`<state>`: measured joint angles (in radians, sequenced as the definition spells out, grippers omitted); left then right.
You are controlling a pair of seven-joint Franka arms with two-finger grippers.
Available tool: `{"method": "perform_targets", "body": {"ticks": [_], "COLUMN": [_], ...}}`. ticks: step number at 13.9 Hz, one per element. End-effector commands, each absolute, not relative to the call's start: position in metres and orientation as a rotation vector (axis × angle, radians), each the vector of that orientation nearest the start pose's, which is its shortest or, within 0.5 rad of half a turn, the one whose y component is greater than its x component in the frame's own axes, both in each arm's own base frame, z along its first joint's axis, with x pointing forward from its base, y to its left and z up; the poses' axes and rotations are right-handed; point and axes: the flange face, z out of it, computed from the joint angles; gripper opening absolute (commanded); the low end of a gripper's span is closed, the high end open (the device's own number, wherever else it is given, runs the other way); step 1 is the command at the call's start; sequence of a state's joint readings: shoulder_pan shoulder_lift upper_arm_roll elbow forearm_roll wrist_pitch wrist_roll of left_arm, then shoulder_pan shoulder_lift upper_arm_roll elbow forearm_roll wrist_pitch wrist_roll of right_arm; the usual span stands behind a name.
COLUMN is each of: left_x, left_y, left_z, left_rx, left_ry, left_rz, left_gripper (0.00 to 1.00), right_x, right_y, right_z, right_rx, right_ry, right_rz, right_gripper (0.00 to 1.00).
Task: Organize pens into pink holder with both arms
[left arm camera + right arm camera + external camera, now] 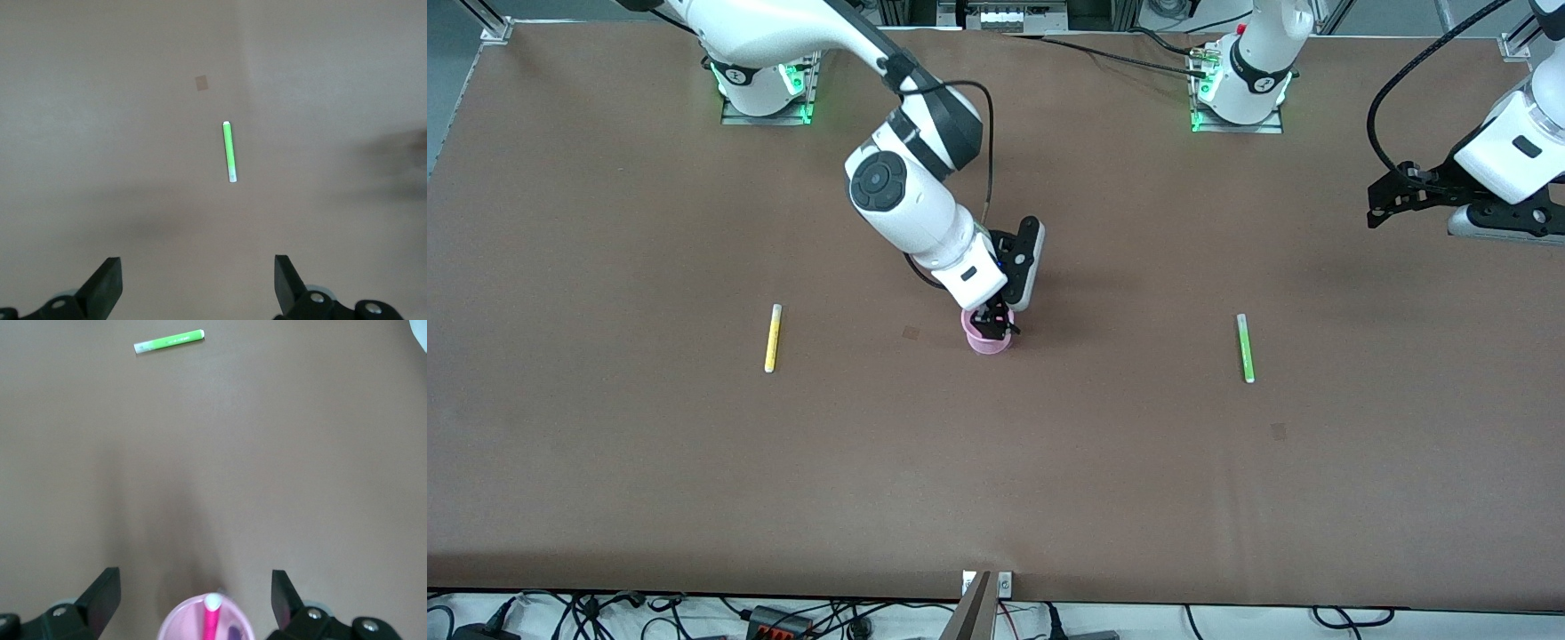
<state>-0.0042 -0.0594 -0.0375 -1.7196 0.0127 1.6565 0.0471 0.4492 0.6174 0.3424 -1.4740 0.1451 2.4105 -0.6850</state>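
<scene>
Two pens lie loose on the brown tabletop [605,462], and two more stand inside the pink holder [987,338]. The holder sits near the middle of the tabletop. In the right wrist view the holder [175,624] shows a magenta pen [211,619] with its white tip up, and beside it a blue-purple pen [235,633], only partly visible.

The right gripper [993,317] hangs directly over the mouth of the holder. Its fingers are spread wide, one on each side of the cup in the right wrist view, and nothing is between them.

Taking the holder as the centre of a clock in the front view, the yellow pen [773,338] lies at about 9 o'clock, toward the right arm's end of the tabletop. The green pen [1245,348] lies at about 3 o'clock, toward the left arm's end. Both pens lie flat, well apart from the holder, and each one points roughly from 12 to 6 o'clock.

The left gripper [1383,200] waits in the air over the left arm's end of the tabletop, at about 2 o'clock from the green pen. Its fingers are also wide open and hold nothing. In the left wrist view the green pen [229,151] lies alone on the tabletop below this gripper [198,283], not touched.
</scene>
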Motion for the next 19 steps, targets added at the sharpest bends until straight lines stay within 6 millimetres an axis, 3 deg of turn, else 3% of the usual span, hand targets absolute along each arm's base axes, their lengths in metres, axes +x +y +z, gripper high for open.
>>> {"method": "perform_targets", "body": {"ticks": [1,7,12,15,16,19], "left_x": [0.537,0.537,0.538,0.537,0.537,0.537], "left_y": [-0.022,-0.022,-0.022,-0.023,-0.023,-0.022], "left_z": [0.597,0.597,0.597,0.598,0.598,0.598], "left_rx": [-3.144,-3.143,-3.143,-3.142,-3.142,-3.143], "left_ry": [0.129,0.129,0.129,0.134,0.134,0.132], "left_rz": [0.010,0.010,0.012,0.015,0.017,0.017], "left_gripper": [1.00,1.00,1.00,1.00,1.00,1.00], "right_x": [0.557,0.591,0.611,0.611,0.618,0.628], "right_y": [0.466,0.367,0.288,0.255,0.248,0.218], "right_z": [0.398,0.425,0.420,0.415,0.445,0.459], "right_rx": [-2.374,-2.726,-2.910,-3.047,-3.082,-3.152], "right_ry": [-1.506,-0.867,-0.415,-0.256,-0.261,-0.230], "right_rz": [-0.357,-0.019,0.224,0.344,0.251,0.232], "right_gripper": [1.00,1.00,1.00,1.00,1.00,1.00]}}
